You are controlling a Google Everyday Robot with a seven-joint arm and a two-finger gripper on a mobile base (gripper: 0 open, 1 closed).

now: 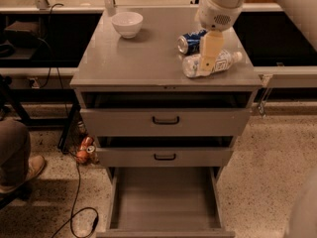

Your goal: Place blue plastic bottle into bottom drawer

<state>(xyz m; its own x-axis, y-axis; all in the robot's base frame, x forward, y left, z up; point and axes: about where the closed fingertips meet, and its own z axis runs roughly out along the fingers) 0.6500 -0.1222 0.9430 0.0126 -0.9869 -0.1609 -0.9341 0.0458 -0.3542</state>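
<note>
The blue plastic bottle (222, 62), clear with a white cap and a white-and-blue label, lies on its side at the front right of the grey cabinet top (143, 58). Its cap points right. My gripper (205, 67) comes down from the upper right and sits right over the bottle's left half, hiding part of it. The bottom drawer (166, 202) is pulled open below, plain grey inside with nothing in it.
A blue soda can (189, 41) lies just behind the bottle, close to the gripper. A white bowl (127, 24) stands at the back left. The two upper drawers (165, 120) are slightly ajar. A person's leg and shoe (15, 157), a cable and orange items lie on the floor at left.
</note>
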